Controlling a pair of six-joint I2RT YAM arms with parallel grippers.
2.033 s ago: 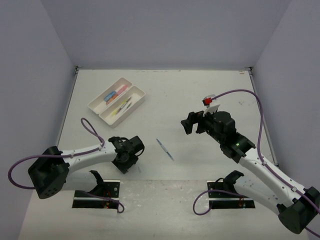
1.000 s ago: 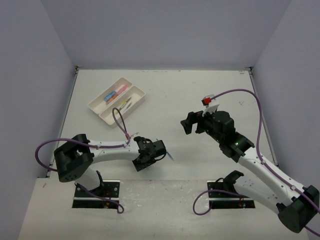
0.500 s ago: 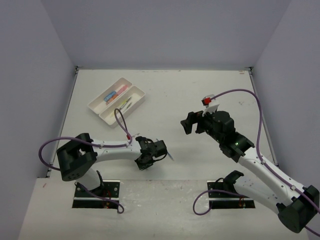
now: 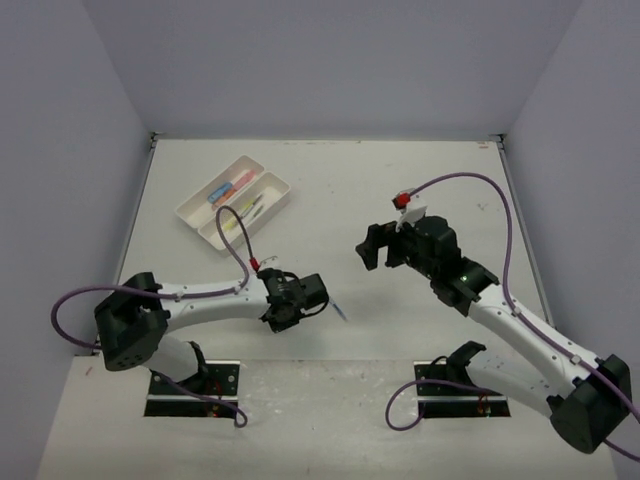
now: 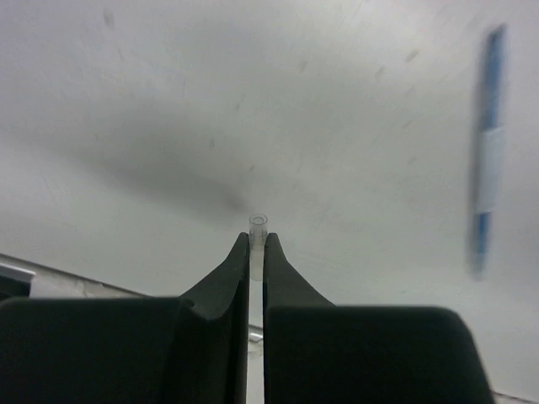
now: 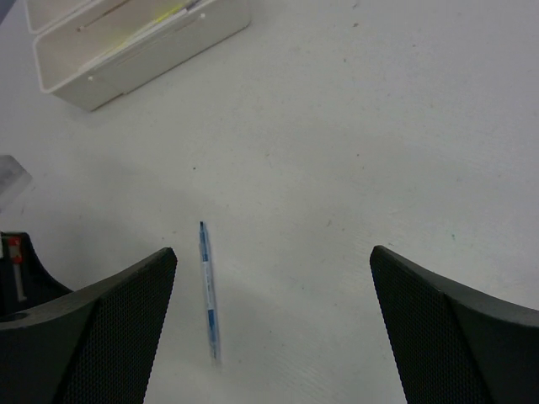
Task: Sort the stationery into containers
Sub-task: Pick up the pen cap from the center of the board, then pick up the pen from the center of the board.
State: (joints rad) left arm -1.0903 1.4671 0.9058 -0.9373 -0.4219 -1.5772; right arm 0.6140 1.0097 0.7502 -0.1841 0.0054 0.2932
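Left gripper (image 5: 256, 241) is pressed together on a thin clear tube (image 5: 258, 223); so thin a thing may slip out during carrying; right gripper (image 6: 274, 252) stands wide apart above bare worktop, behind and to the right of the blue pen (image 6: 208, 290), which lies on the worktop (image 6: 379, 126), well apart from the trays (image 4: 233, 203).

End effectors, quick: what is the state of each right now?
Left end effector: closed on a thin clear tube; blue pen not held.
Right end effector: open, empty.

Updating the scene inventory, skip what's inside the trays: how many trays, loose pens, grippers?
White trays: 2
Loose blue pens: 1
Grippers: 2, left gripper and right gripper
Total: 5
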